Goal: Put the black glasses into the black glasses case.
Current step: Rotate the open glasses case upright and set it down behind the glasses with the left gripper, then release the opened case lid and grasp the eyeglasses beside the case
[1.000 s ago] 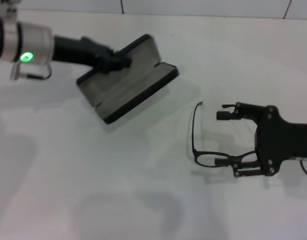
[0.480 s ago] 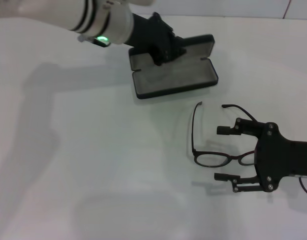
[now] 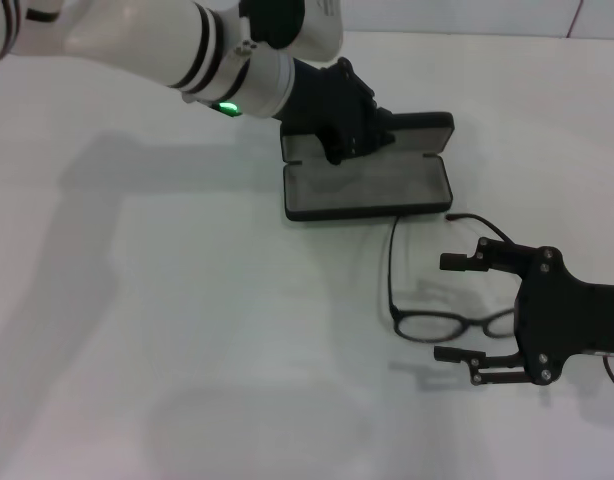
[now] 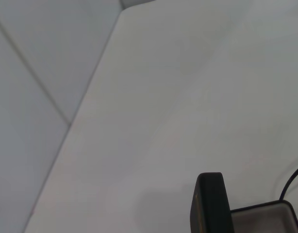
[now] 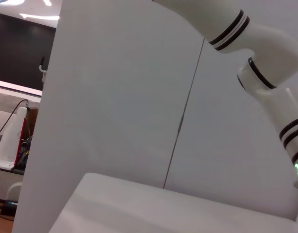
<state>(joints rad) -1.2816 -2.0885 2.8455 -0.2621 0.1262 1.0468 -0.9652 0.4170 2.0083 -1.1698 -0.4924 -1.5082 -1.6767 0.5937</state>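
While the left hand [image 3: 355, 135] grips the raised lid of the black glasses case [image 3: 367, 187], the case lies open on the white counter [image 3: 187, 330] with its grey lining facing up. The left fingers close on the lid's long edge, and the tray part of the case spreads out just below that hand, toward the robot.

Nearer the robot, the right hand [image 3: 465, 307] hovers low over the counter with its two fingers spread wide and nothing held. The black glasses [image 3: 442, 322] lie unfolded between and just beyond those fingertips: the lens front sits in the gap close to the nearer finger, and both temple arms run away from the hand toward the case. The tip of one temple arm ends just beside the case's near edge; whether it touches cannot be told.

By my reading, the step in hand is bringing the open case to the glasses and lining up the pick. The next move calls for the right hand to close narrowly on the thin frame, lift, and carry it over the tray. The spread temple arms look awkward, since they may overhang the tray or catch its rim. Nothing else stands on the counter near either hand.
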